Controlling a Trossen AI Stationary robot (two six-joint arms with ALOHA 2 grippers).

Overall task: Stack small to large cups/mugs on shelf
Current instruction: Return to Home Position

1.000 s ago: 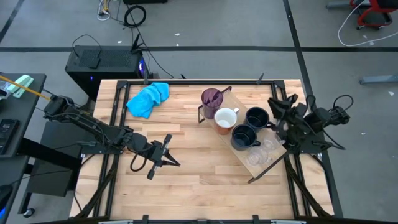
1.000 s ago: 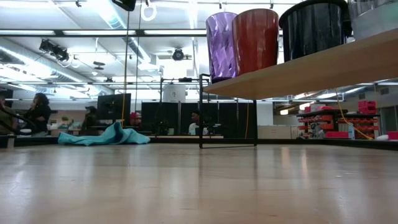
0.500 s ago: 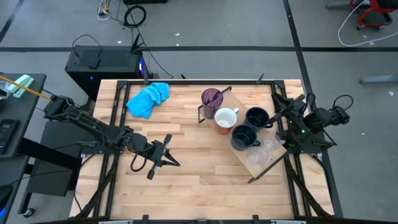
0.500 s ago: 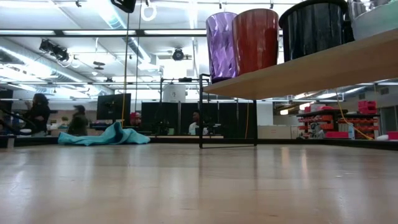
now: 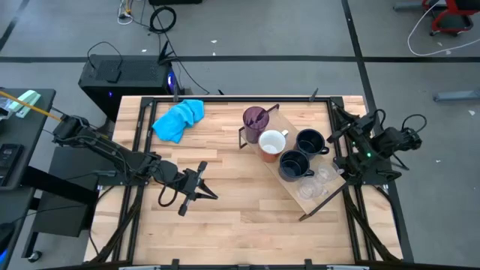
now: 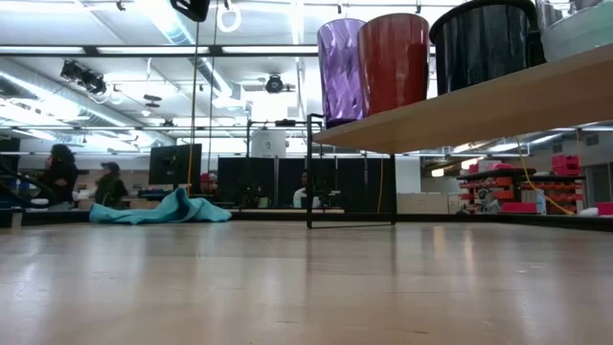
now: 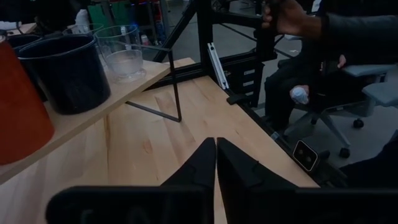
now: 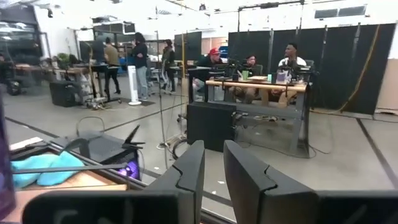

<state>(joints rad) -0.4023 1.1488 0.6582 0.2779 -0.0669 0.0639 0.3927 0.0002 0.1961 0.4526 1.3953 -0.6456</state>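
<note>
The shelf [image 5: 324, 196], a light board on a black wire frame, runs slantwise across the table's right half. On it stand in a row a purple tumbler [image 5: 255, 120], a mug white inside and red-orange outside [image 5: 271, 142], two dark mugs [image 5: 309, 142] [image 5: 294, 165] and two clear glasses [image 5: 324, 174] [image 5: 309, 191]. My left gripper [image 5: 214, 195] hovers shut over the table's left middle and points toward the shelf [image 7: 124, 93], well short of it. My right gripper [image 5: 339, 120] is at the table's right edge beside the shelf, its fingers a little apart [image 8: 213, 155] with nothing between them.
A blue cloth [image 5: 178, 120] lies at the far left of the table. Bare tabletop lies between my left gripper and the shelf. A seated person [image 7: 323, 56] is just past the table's near edge, one hand [image 7: 283, 15] on the black frame. More people stand in the room behind.
My right gripper has turned on its wrist at the table's right edge, swinging its fingers toward the far edge. It has stayed in about the same place. The cups and the shelf have not moved.
</note>
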